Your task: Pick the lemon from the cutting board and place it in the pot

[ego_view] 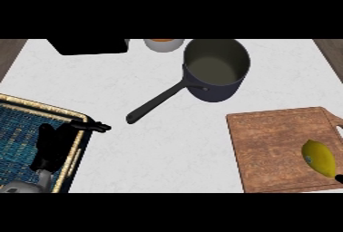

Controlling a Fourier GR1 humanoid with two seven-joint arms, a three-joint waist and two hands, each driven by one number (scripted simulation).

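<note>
Judging by looks, your lemon [319, 158] is light, firm, slippery: wrap its middle. Left hand [55, 144] rests spread; right hand [340, 179], you cannot tell.

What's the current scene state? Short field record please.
lemon: on cutting board, near its right edge
pot: upright, empty, handle toward lower left
left hand: open, over blue mat
right hand: only a dark tip shows at the view's right edge, by the lemon
task: lemon not yet in pot
</note>
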